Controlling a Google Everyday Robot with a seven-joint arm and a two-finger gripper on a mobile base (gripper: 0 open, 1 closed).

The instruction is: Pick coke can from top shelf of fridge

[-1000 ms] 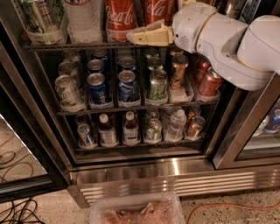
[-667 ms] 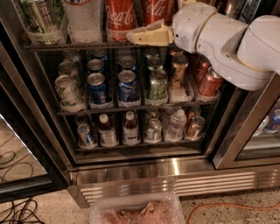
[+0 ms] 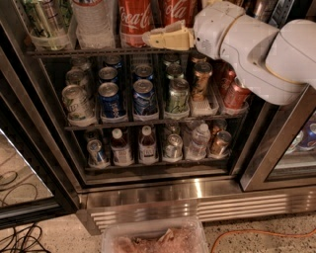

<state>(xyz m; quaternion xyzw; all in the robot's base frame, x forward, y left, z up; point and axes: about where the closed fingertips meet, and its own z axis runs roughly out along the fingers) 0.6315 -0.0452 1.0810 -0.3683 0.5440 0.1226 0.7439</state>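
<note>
- Camera view: the fridge [image 3: 197, 189] stood open, and the gripper [image 3: 150, 38] hung at 12 o'clock in the frame, level with the front rail of the top shelf [image 3: 74, 51].
- The coke can [image 3: 134, 20] stood on that shelf at 11 o'clock from the gripper, its base just beside the gripper's tip. A second coke can [image 3: 174, 9] stood directly behind the gripper body.
- Whether the gripper was apart, together or clamped on anything could not be told from this angle. No can looked lifted off the shelf.
- Step, as judged: the approach, with the grasp not yet made.
- The next move probably called for rising clear of the rail, squaring to one can and reaching in around its body before closing.
- Neighbours on the top shelf:
  - A clear bottle [image 3: 94, 20] stood at 9 o'clock of the coke can, close enough to be nudged.
  - A green-printed cup [image 3: 47, 22] stood further toward 9 o'clock.
- The white arm [image 3: 256, 49] entered from 3 o'clock and hid the right end of the upper racks.
- The middle rack held blue cans [image 3: 109, 96], a green can [image 3: 177, 96], a copper can [image 3: 201, 79] and darker red cans [image 3: 237, 94]. None of these was the target.
- The lower rack held small bottles [image 3: 120, 148].
- On the floor at 6 o'clock sat a plastic tub [image 3: 153, 239], with an orange cable [image 3: 266, 232] at 5 o'clock.
</note>
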